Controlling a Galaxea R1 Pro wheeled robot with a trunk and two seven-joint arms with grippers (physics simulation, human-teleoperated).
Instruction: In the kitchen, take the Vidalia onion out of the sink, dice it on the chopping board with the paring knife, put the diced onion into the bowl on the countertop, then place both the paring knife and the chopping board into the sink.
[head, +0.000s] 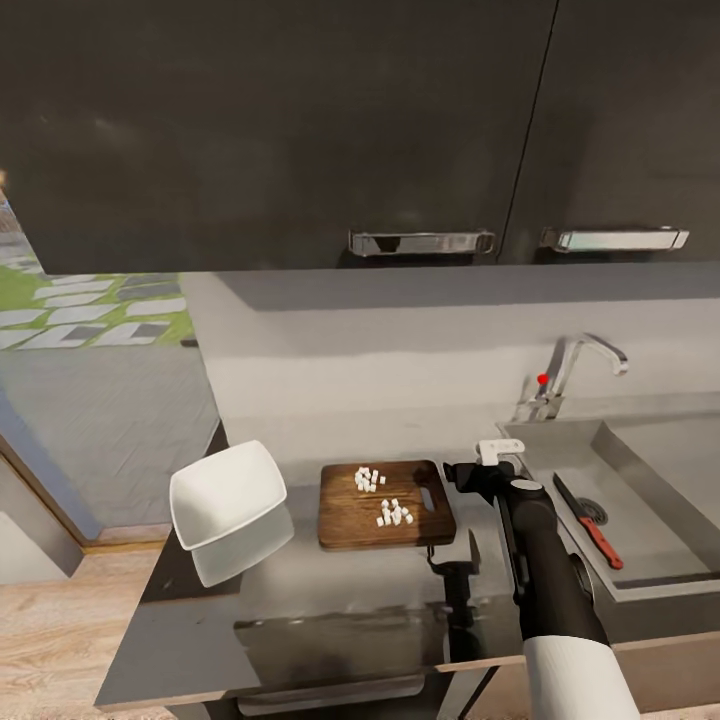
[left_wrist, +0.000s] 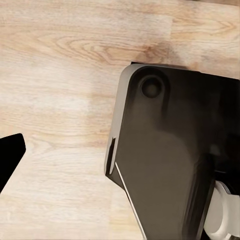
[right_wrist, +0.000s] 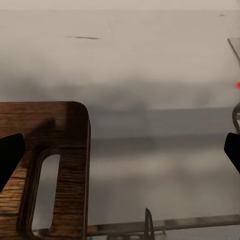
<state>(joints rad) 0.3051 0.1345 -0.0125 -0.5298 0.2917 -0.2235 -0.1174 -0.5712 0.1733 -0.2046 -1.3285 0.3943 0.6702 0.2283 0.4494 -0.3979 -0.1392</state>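
Diced onion on the board, knife already in the sink, right gripper hovering by the board's handle end.

From the left on the grey countertop (head: 300, 590): the white bowl (head: 226, 493) sits tilted near the counter's left end, then just beside it the dark chopping board (head: 385, 505) lies flat, carrying two small clusters of white diced onion (head: 382, 496) — none in the bowl. The right gripper (head: 484, 462) hangs over the counter next to the board's slotted end, between board and sink (head: 640, 440); in the right wrist view its dark fingers (right_wrist: 10, 155) stand wide apart, holding nothing, with the board's slot (right_wrist: 42, 192) below. Further right, the paring knife (head: 588, 521) lies in the basin near the drain, under the chrome tap (head: 575, 372). The left wrist view looks down at wood floor (left_wrist: 60, 75) and the robot's base (left_wrist: 170, 160); one dark finger edge (left_wrist: 10, 155) shows — whether the left gripper is spread or closed, I cannot tell.
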